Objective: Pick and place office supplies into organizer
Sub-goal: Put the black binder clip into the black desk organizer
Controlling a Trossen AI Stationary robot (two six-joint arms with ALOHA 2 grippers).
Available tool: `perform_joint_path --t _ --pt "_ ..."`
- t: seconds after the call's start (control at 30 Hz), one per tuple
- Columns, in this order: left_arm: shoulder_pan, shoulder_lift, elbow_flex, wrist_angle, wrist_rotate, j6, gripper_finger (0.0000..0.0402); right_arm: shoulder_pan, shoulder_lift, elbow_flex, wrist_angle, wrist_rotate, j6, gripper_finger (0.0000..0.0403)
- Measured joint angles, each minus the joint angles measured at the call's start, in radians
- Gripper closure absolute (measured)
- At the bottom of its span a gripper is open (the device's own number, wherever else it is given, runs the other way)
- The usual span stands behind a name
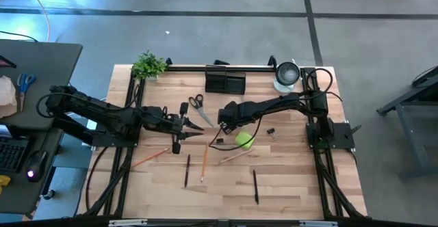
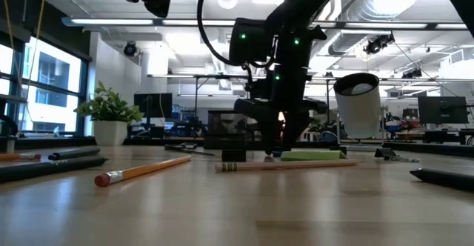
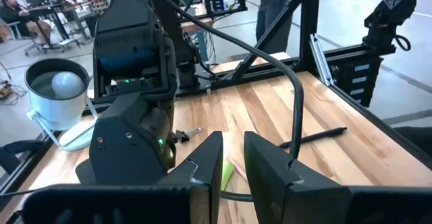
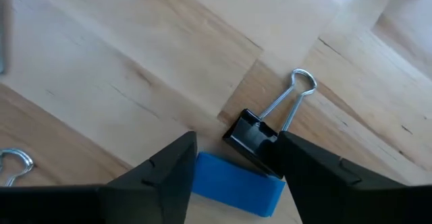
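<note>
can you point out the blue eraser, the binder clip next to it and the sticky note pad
blue eraser (image 4: pixel 236 183), right wrist view, on its flat top face
binder clip (image 4: pixel 251 135), right wrist view, on its black body
sticky note pad (image 1: pixel 244 141), high view, middle of its lime-green top

Low view: arm down at mid-table.
Gripper (image 2: pixel 285 144) met the tabletop beside a green pad (image 2: pixel 312 155); a pencil (image 2: pixel 144 170) lay nearer, a white cup (image 2: pixel 359 105) behind.
</note>
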Motion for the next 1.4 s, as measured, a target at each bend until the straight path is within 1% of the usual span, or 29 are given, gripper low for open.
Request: perform_joint_path --t 0.13,0.37,0.6,0.8,0.97,1.07,1.2,1.3,1.4 --pt "0.000 0.000 0.000 -0.011 0.000 0.006 0.0348 0.000 0.000 0.000 0.000 0.001 0.000 0.0218" --pt "0.000 0.000 0.000 -0.013 0.000 0.006 0.0348 0.001 0.000 0.000 -0.001 0.005 -0.005 0.0230" --pt "0.000 0.000 0.000 -0.014 0.000 0.007 0.0348 0.019 0.000 0.022 -0.008 -0.014 -0.062 0.0251" --pt "0.000 0.000 0.000 -0.020 0.000 0.007 0.0348 0.029 0.002 0.067 -0.010 -0.049 -0.154 0.0280" --pt "0.000 0.000 0.000 -0.020 0.000 0.009 0.0348 0.040 0.002 0.087 -0.009 -0.049 -0.227 0.0313" --pt "0.000 0.000 0.000 -0.020 0.000 0.009 0.0348 0.041 0.002 0.087 -0.023 -0.054 -0.231 0.0334" --pt "0.000 0.000 0.000 -0.020 0.000 0.009 0.0348 0.038 0.000 0.086 -0.079 -0.052 -0.195 0.0355" --pt "0.000 0.000 0.000 -0.020 0.000 0.009 0.0348 0.038 0.000 0.085 -0.122 -0.034 -0.156 0.0355" --pt "0.000 0.000 0.000 -0.020 0.000 0.009 0.0348 0.038 -0.001 0.085 -0.133 -0.019 -0.132 0.0331"
